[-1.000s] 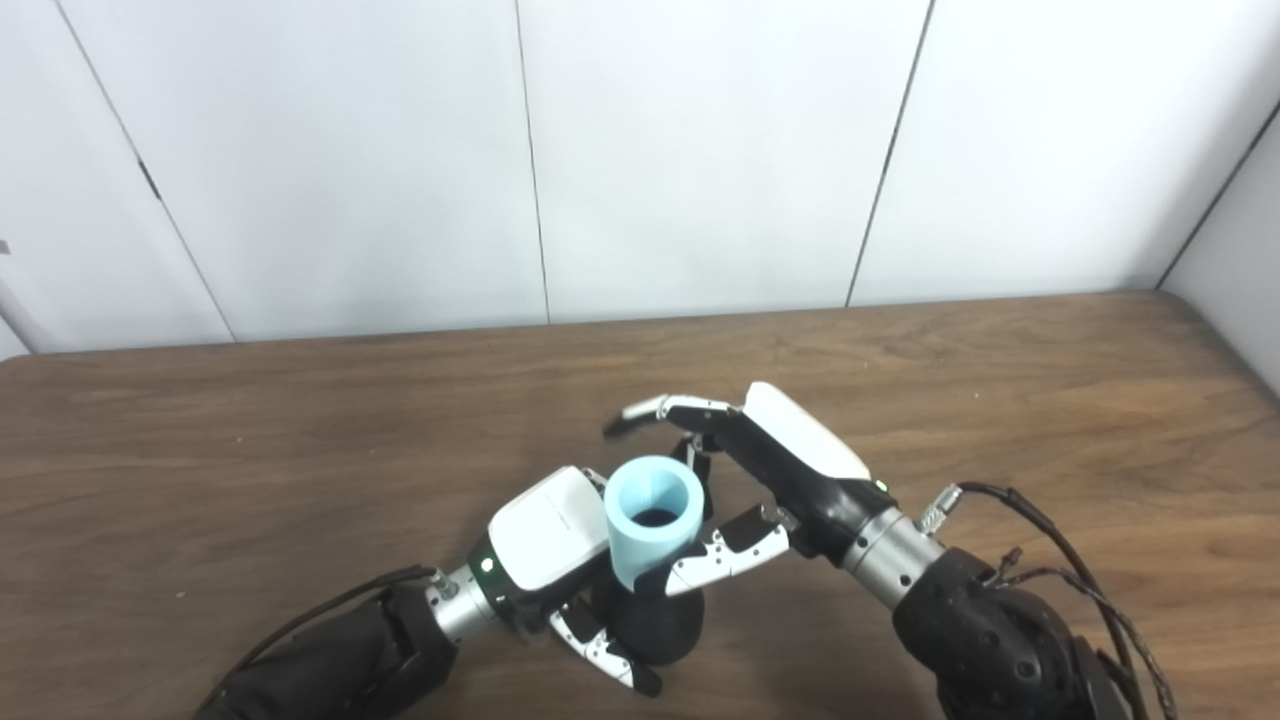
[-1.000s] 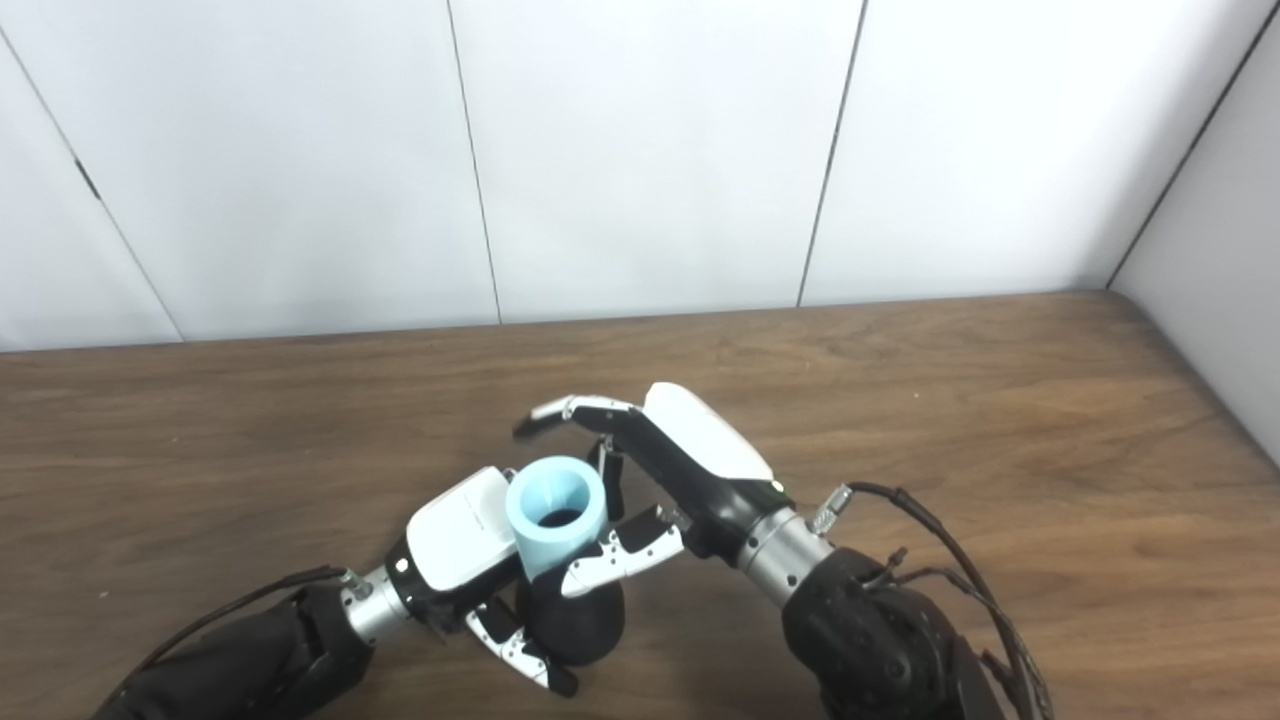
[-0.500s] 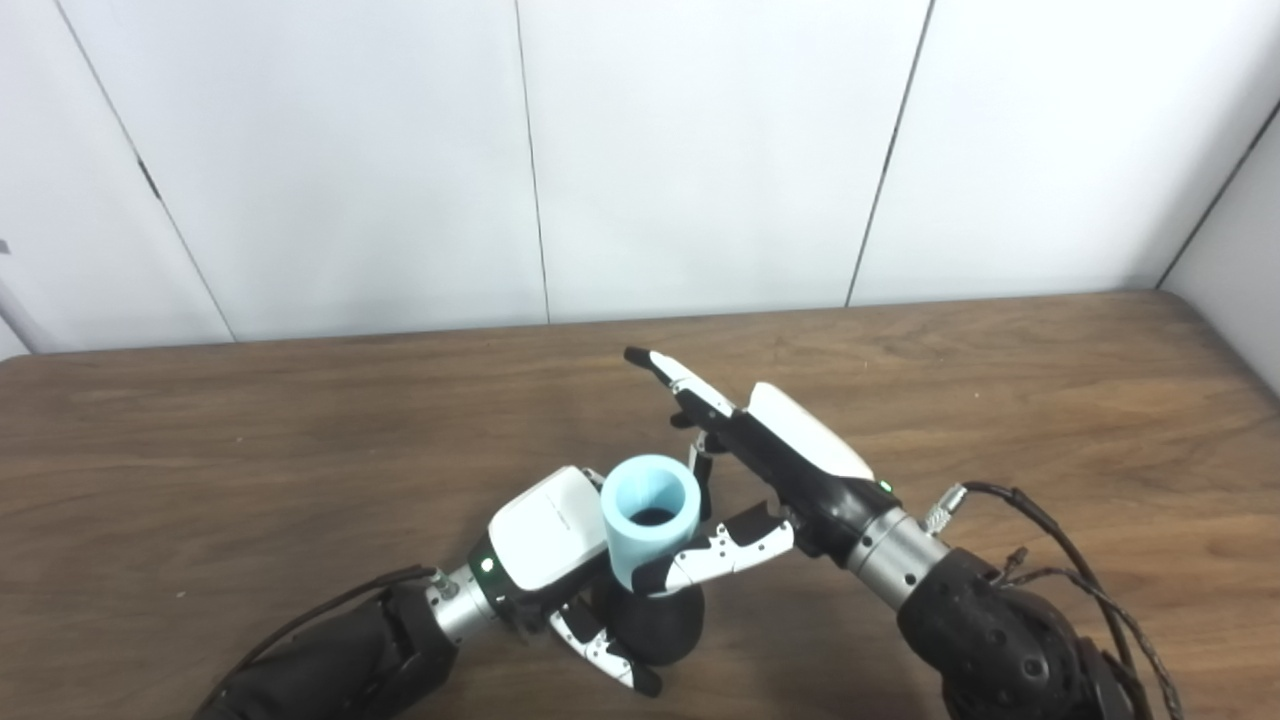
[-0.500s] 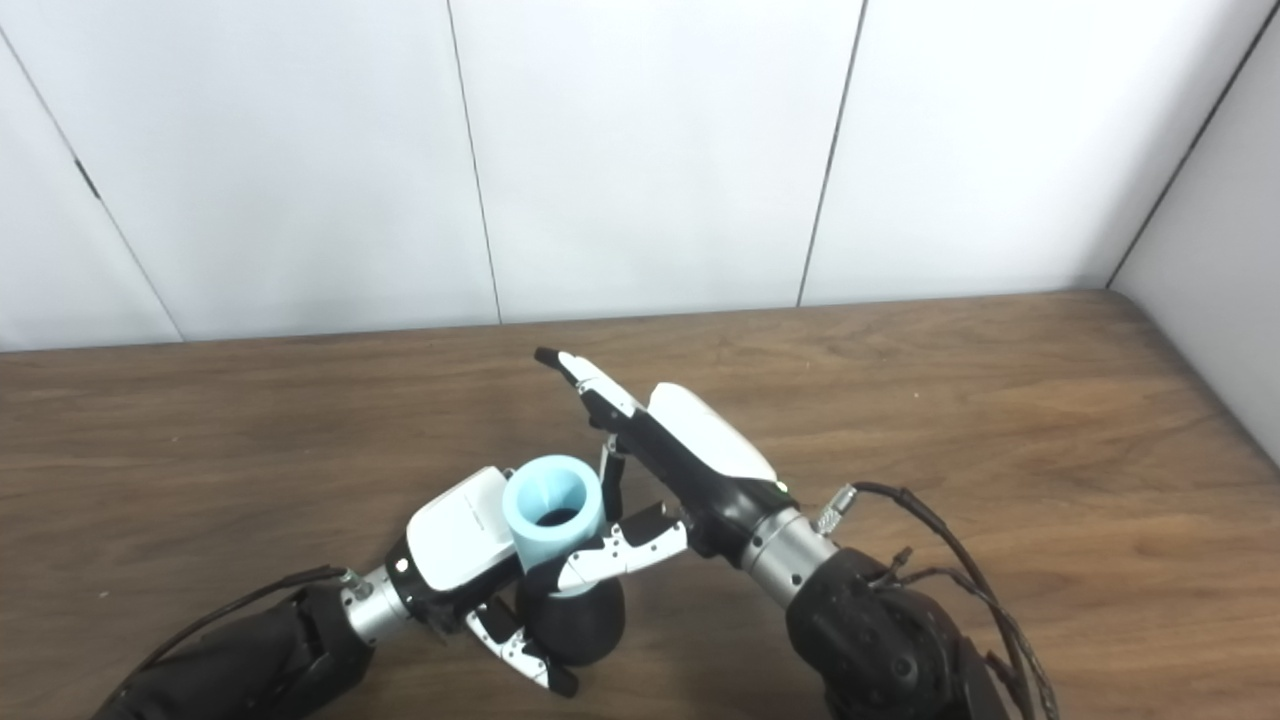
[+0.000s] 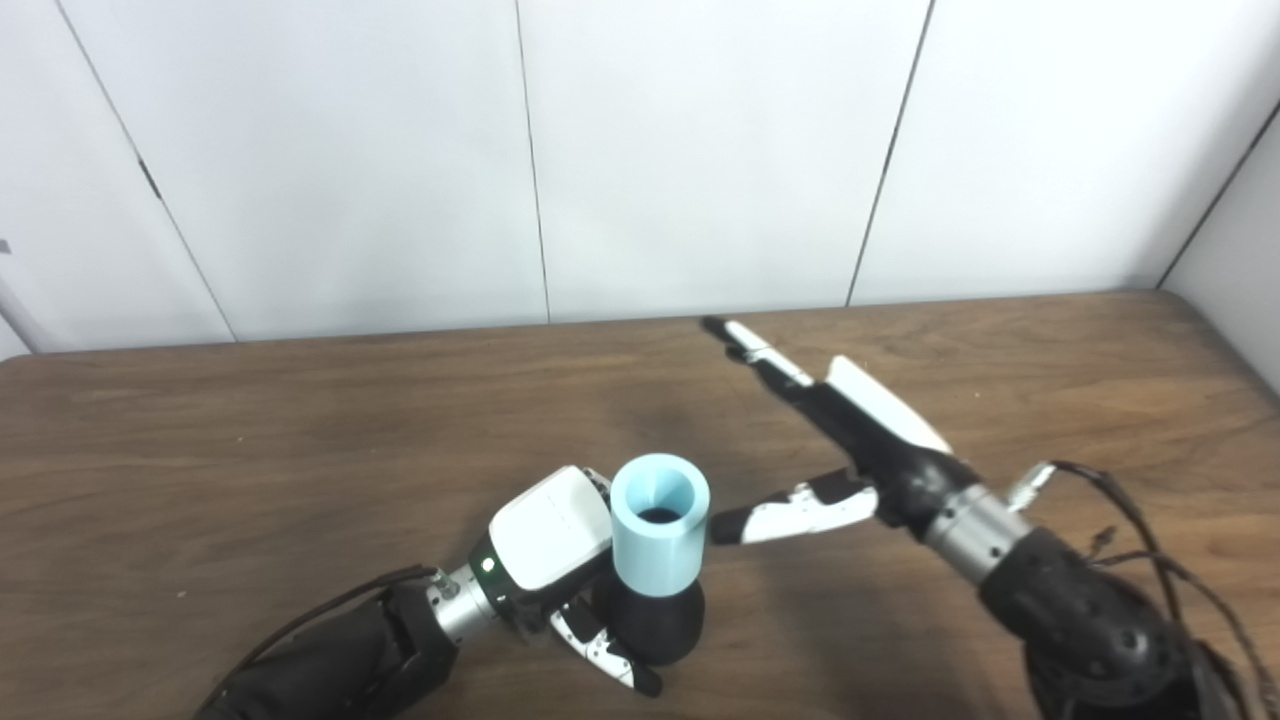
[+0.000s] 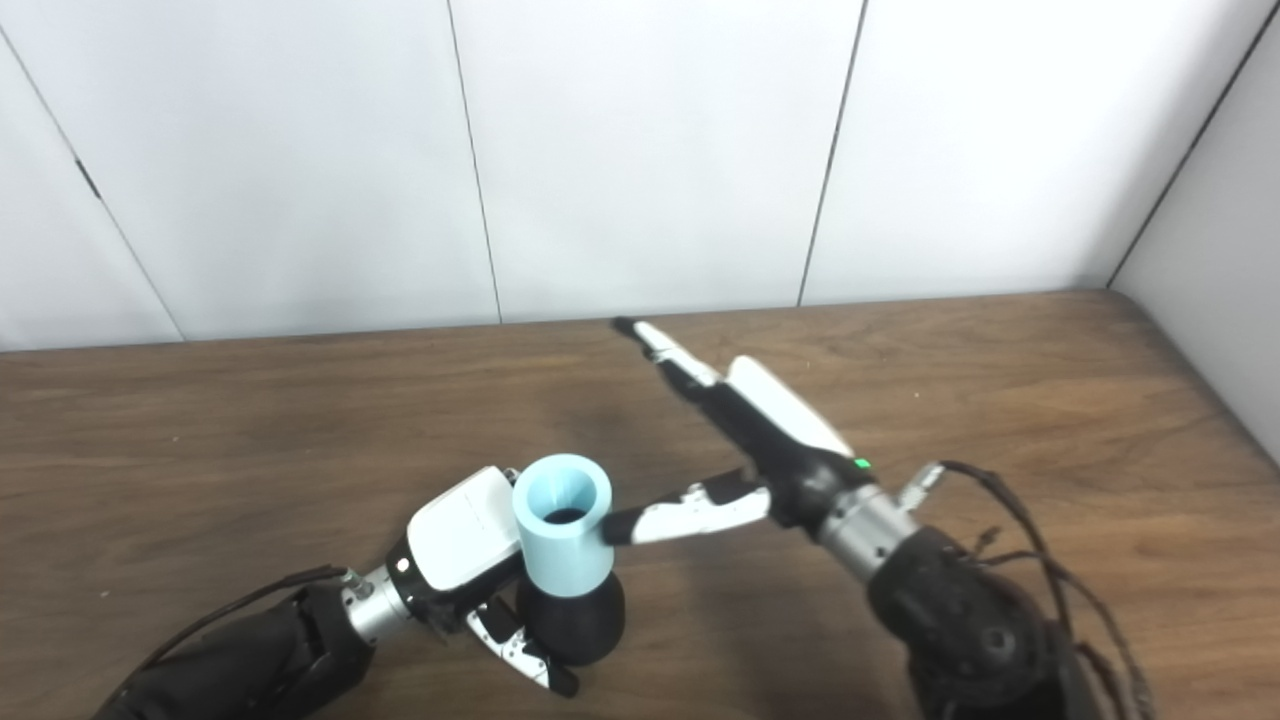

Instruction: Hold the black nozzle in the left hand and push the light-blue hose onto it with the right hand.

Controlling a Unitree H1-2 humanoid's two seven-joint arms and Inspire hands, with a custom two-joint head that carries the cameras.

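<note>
A light-blue hose (image 5: 658, 535) stands upright, seated on the black nozzle (image 5: 650, 625), its open end facing up. My left hand (image 5: 550, 560) is shut on the black nozzle, fingers wrapped around its base at the table's front. My right hand (image 5: 840, 450) is open to the right of the hose, fingers stretched out toward the back wall. Its thumb (image 5: 775, 520) points at the hose with the tip just beside it. In the right eye view the hose (image 6: 562, 538) and the right hand (image 6: 750, 440) show the same way.
The brown wooden table (image 5: 250, 440) runs to a white panelled wall (image 5: 700, 150) at the back and to a wall at the right. Black cables (image 5: 1120, 540) trail from my right forearm.
My right hand has let go of the hose, opened fully and drawn back to the right. The hose stays on the nozzle and my left hand has not moved.
</note>
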